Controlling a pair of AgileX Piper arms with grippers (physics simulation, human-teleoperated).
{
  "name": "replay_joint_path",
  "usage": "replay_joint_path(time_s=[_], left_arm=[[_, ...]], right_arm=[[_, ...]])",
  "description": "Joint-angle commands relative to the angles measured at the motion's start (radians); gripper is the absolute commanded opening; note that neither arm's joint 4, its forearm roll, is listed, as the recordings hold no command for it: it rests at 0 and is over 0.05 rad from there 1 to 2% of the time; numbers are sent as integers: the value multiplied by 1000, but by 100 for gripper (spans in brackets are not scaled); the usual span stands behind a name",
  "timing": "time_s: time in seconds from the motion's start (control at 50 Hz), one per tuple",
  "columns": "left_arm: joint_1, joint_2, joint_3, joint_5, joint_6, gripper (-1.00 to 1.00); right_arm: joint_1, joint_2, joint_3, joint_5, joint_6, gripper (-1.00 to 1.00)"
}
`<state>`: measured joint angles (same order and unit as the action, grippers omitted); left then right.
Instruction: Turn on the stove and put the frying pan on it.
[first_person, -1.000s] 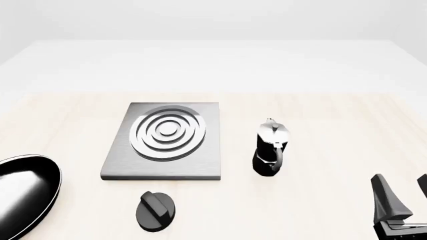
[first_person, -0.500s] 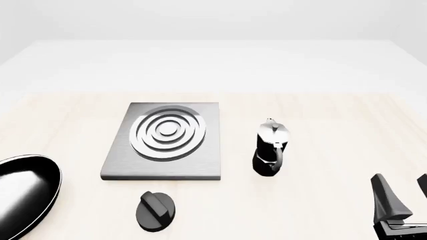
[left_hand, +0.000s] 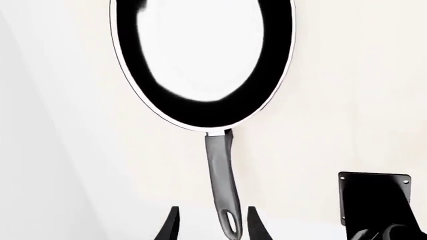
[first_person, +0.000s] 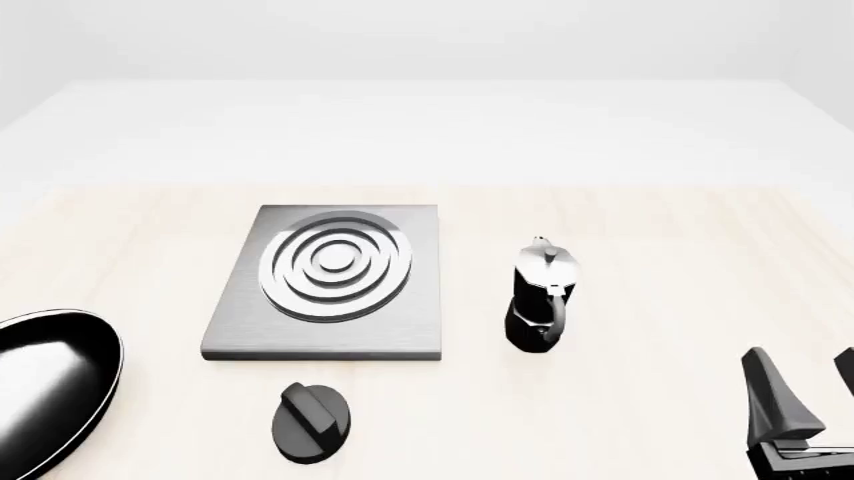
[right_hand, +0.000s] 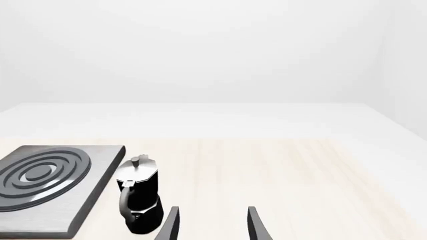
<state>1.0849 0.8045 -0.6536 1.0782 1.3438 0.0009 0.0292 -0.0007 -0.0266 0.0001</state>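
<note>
Left wrist: left gripper (left_hand: 208, 225) spread, pan (left_hand: 203, 60) handle tip between fingers, not pinched.
Front: stove (first_person: 327, 283); knob (first_person: 311, 422) just in front of it, pan front-left, pot (first_person: 541, 298) right. Right gripper (first_person: 801, 385) spread, empty.
Right wrist: pot beside stove.

We're only getting part of the frying pan (first_person: 47, 385) in the front view, since the picture's left and bottom edges are cutting it off at the table's near left corner and its handle isn't showing there at all. The left gripper (left_hand: 209, 225) is only poking its two fingertips into the left wrist view, and the front view isn't showing it. The right gripper (first_person: 802, 402) is getting clipped near the table's near right corner.
</note>
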Motion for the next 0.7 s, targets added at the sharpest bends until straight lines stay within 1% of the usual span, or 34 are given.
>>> replay_joint_path(time_s=[0.02,0.14,0.24,0.4,0.58,0.62,0.7], left_arm=[[-52,32,49,-61,-41,100],[-89,51,66,-87,-73,100],[-91,72,98,-122,-72,100],[-88,101,124,-159,-72,100],[-24,165,182,-234,-25,100],[-35,170,181,-237,-36,100],[-32,198,196,-265,-35,100]], right_arm=[[0,0,0,0,0,100],[0,0,0,0,0,100],[0,0,0,0,0,100],[0,0,0,0,0,100],[0,0,0,0,0,100],[0,0,0,0,0,100],[0,0,0,0,0,100]])
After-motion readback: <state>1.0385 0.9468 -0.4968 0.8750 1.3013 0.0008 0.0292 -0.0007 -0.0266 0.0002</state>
